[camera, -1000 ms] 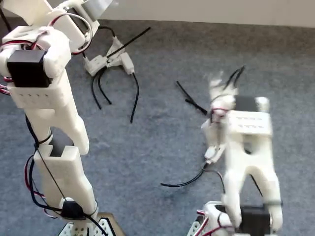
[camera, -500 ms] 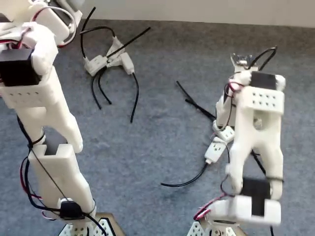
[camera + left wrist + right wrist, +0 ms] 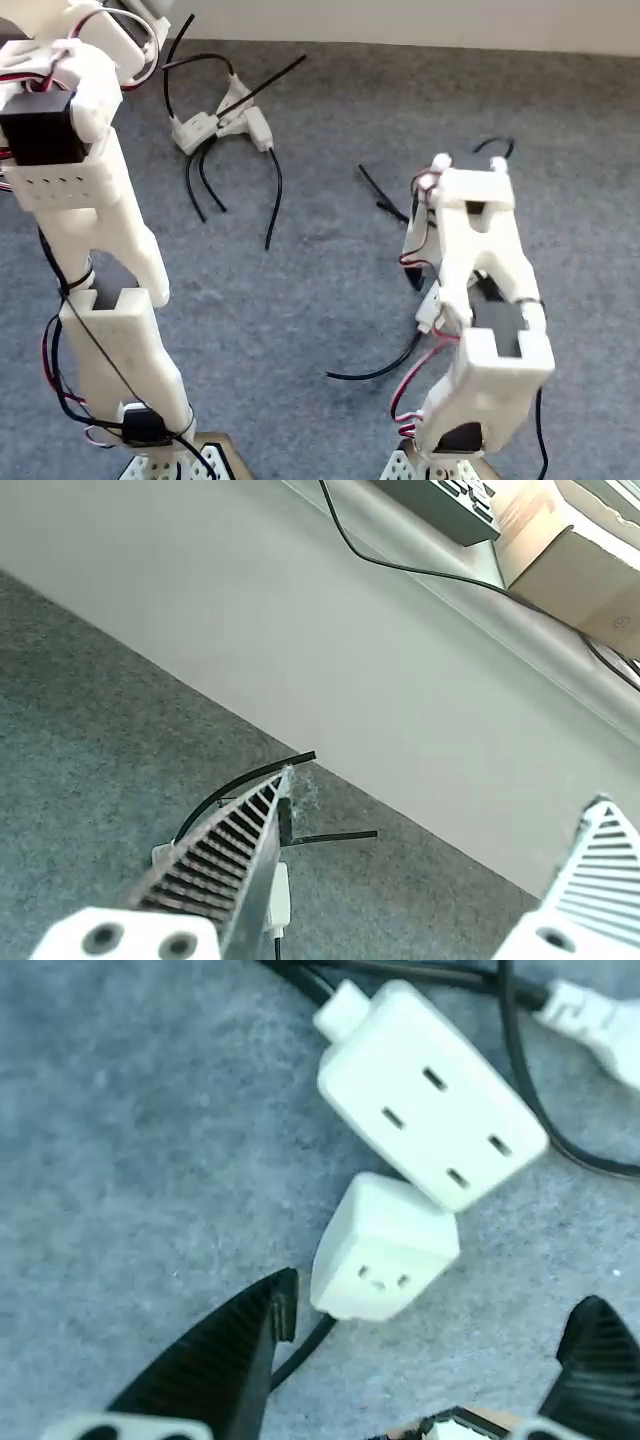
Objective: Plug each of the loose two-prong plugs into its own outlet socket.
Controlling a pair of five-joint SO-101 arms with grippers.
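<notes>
My right gripper point(image 3: 440, 1295) hangs open just above the grey carpet, its black fingers point(image 3: 232, 1358) either side of a small white socket end point(image 3: 385, 1245) on a black cord. That socket end touches a larger white outlet block point(image 3: 432, 1095) with several slots. A white plug point(image 3: 600, 1015) lies beyond the block. In the high view the right arm point(image 3: 470, 230) covers this group, and one white piece point(image 3: 428, 312) peeks out beneath it. My left gripper point(image 3: 444, 787) is open and empty, held up by the far wall. A second pair of white connectors point(image 3: 195, 130) point(image 3: 255, 125) lies at the far left.
Black cords point(image 3: 272, 200) trail over the carpet from both groups, and one loops toward the front point(image 3: 375, 372). The pale wall point(image 3: 300, 630) borders the carpet at the back. Both arm bases point(image 3: 170, 460) stand at the near edge.
The right arm has folded down and drawn back toward its base, bringing its gripper low over the right-hand sockets. The left arm shifted slightly up and left, then held still.
</notes>
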